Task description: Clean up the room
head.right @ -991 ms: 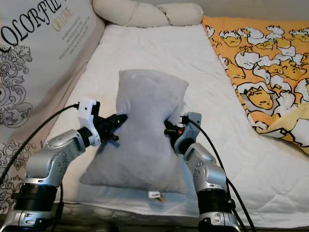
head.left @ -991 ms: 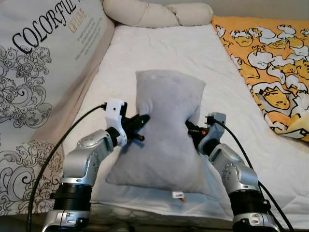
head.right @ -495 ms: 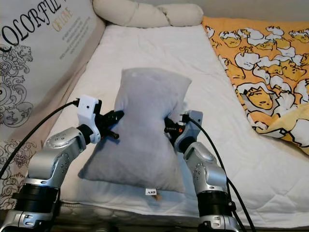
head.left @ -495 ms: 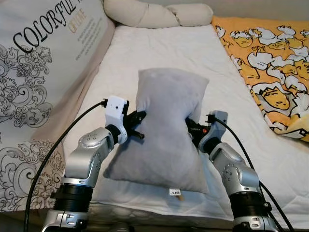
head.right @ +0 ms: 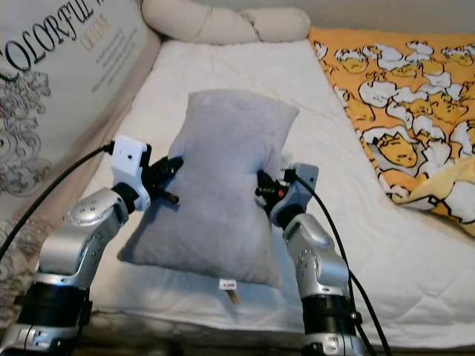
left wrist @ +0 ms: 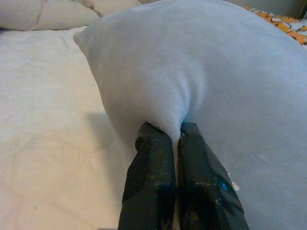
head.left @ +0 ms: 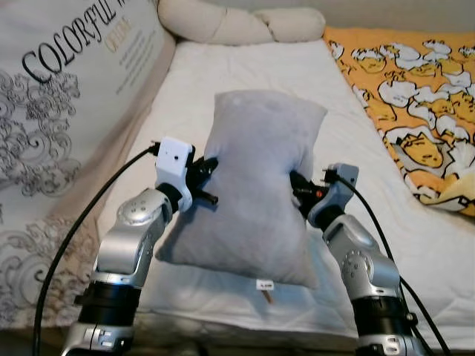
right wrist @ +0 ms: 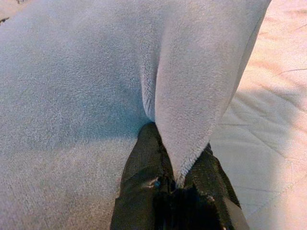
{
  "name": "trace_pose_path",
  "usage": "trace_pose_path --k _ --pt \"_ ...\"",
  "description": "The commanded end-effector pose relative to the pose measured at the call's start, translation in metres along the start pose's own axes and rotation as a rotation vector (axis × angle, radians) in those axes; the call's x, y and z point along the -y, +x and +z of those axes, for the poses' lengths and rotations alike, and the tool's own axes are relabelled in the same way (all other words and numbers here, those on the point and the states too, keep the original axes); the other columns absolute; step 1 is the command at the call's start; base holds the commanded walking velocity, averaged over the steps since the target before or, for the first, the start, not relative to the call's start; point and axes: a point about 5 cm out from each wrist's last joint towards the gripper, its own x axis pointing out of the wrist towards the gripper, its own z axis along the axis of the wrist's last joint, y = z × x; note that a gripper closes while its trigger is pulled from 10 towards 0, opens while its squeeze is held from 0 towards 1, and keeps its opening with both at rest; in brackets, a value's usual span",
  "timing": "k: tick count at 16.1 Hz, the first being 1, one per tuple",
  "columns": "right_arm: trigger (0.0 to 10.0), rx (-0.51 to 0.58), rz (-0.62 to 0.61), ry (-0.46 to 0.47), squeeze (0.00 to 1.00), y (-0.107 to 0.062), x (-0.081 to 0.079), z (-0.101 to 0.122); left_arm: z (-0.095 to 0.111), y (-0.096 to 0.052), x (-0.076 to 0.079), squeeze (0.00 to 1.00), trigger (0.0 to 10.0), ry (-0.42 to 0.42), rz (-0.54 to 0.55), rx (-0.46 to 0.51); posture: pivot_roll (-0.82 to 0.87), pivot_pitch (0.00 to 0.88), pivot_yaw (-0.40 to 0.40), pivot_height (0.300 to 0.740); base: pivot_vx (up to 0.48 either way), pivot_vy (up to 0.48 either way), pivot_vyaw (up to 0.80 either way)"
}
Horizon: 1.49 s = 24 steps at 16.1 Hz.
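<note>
A grey plush pillow (head.left: 256, 178) hangs above the near part of the white mattress (head.left: 252, 70), held from both sides. My left gripper (head.left: 210, 165) is shut on a fold of its left edge; in the left wrist view the two black fingers (left wrist: 153, 158) pinch the fabric of the pillow (left wrist: 216, 86). On the pillow's right edge my right gripper (head.left: 295, 185) is shut too, and the right wrist view has its fingers (right wrist: 144, 167) clamped around a ridge of grey cloth (right wrist: 187, 96). A small white tag (head.left: 264, 285) dangles from the pillow's lower seam.
A large printed cushion (head.left: 67, 89) leans along the left side of the bed. A cream bolster (head.left: 237, 22) lies at the head. An orange cartoon-print blanket (head.left: 415, 96) covers the right side. The mattress's near edge (head.left: 245, 326) is just below the pillow.
Both arms have carried the pillow a little upward and away from me, and its top has leaned toward the right. Both grips stay the same.
</note>
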Motion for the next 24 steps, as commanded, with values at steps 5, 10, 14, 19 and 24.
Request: trace_pose_path --k 5,10,14,19,24 --pt "10.0 0.012 0.008 -0.021 0.00 0.002 -0.005 0.003 0.008 -0.003 -0.005 0.00 10.0 0.044 0.032 0.035 -0.02 0.000 0.014 0.740 0.000 0.401 -0.12" --pt "10.0 -0.006 -0.010 -0.018 0.00 0.003 -0.004 -0.001 0.011 -0.004 -0.007 0.00 10.0 0.082 0.053 0.037 -0.01 0.000 0.009 0.740 0.000 0.242 0.00" --pt "10.0 -0.011 -0.022 -0.014 0.00 0.003 -0.001 -0.002 0.013 -0.003 -0.008 0.00 10.0 0.091 0.056 0.037 -0.01 0.000 0.012 0.740 0.000 0.000 0.00" --pt "10.0 -0.023 -0.020 -0.015 0.00 0.004 -0.003 -0.004 0.015 -0.003 -0.016 0.00 10.0 0.086 0.084 0.040 -0.01 0.000 0.016 0.740 0.000 0.000 0.00" --pt "10.0 -0.035 -0.029 -0.030 0.00 0.005 -0.002 -0.006 0.017 -0.002 -0.018 0.00 10.0 0.085 0.096 0.039 0.00 0.000 0.017 0.740 0.107 0.000 0.00"
